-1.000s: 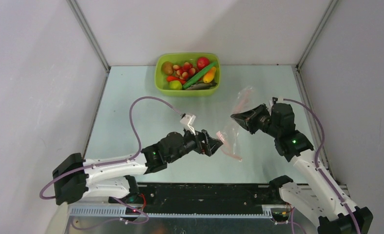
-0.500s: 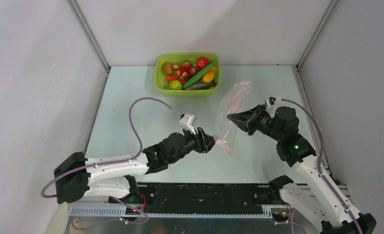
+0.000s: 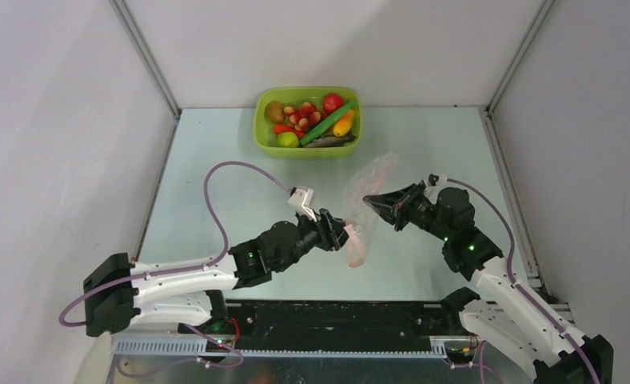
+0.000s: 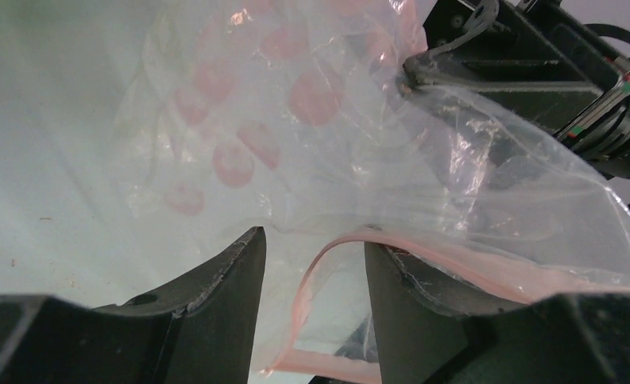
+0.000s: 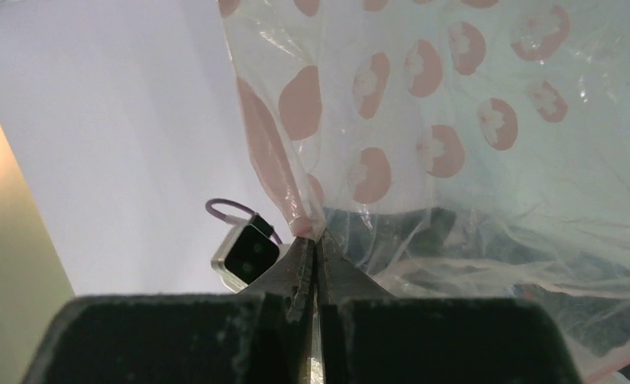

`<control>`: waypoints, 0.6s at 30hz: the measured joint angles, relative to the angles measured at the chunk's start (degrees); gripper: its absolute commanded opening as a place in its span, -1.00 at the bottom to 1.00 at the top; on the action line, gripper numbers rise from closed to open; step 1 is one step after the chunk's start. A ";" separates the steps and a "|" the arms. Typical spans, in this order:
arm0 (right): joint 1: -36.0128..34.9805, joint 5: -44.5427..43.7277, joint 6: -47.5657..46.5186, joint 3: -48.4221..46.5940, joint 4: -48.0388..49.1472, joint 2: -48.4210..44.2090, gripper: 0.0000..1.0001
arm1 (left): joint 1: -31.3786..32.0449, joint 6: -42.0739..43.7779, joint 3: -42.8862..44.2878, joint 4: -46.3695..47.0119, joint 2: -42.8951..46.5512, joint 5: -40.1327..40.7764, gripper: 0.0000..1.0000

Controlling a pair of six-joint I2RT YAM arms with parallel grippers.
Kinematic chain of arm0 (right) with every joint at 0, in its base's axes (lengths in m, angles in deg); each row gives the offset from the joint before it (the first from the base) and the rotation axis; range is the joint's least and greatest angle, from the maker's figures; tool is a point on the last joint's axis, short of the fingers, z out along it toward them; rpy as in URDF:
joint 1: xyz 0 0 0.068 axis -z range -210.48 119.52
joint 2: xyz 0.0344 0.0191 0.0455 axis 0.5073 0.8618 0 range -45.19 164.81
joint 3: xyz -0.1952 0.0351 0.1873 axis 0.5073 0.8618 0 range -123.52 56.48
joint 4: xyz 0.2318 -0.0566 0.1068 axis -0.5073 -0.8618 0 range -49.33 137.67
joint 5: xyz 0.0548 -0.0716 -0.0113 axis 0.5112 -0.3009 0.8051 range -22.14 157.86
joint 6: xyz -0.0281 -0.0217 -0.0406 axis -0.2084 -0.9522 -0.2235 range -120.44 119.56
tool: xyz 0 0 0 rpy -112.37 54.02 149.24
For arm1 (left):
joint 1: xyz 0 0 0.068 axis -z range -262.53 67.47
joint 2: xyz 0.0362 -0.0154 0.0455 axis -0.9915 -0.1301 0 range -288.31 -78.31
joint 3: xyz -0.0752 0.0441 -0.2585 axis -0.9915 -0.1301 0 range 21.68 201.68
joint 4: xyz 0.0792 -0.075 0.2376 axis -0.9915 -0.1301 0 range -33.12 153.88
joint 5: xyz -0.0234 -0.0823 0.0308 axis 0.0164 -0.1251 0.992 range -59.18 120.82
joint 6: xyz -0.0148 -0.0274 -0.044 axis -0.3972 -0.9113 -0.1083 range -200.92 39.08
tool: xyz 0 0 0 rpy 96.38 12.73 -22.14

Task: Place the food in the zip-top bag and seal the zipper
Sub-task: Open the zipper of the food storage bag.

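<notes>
The clear zip-top bag (image 3: 361, 210) with pink spots hangs above the table between both grippers. My right gripper (image 3: 369, 200) (image 5: 313, 236) is shut on a corner of the bag (image 5: 456, 120). My left gripper (image 3: 342, 233) (image 4: 312, 238) is open, and the pinkish-red zipper (image 4: 472, 260) curls between its fingers and drapes over the right one. The food lies in the lime-green tub (image 3: 265, 128) at the back: tomato (image 3: 332, 102), kiwi (image 3: 274, 110), lime (image 3: 288, 139), long green pod (image 3: 328, 122), orange-yellow piece (image 3: 343, 125) and strawberries (image 3: 302, 114).
Metal frame posts rise at the table's back corners (image 3: 172, 108). A purple cable (image 3: 216, 180) loops over the left arm and another (image 3: 496, 216) runs along the right arm. The black rail (image 3: 336, 316) lies at the near edge.
My right gripper has carried the bag leftward toward the left gripper. The bag now hangs more upright between the two. The left arm has shifted slightly.
</notes>
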 measured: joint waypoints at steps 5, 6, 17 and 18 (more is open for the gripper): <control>-1.42 -3.13 3.54 0.35 1.31 -0.13 -0.90 | 2.54 1.53 0.39 -2.54 0.20 5.18 0.13; -1.60 -3.63 4.15 0.37 1.57 -0.26 -0.90 | 3.32 1.97 0.72 -3.61 0.22 7.02 0.14; -3.17 -8.57 9.79 1.75 2.08 -2.40 -0.91 | 8.00 6.73 3.23 -7.98 0.92 14.86 0.23; -3.19 -8.92 10.36 1.86 2.10 -2.38 -0.92 | 8.22 6.95 3.23 -7.52 0.85 14.60 0.23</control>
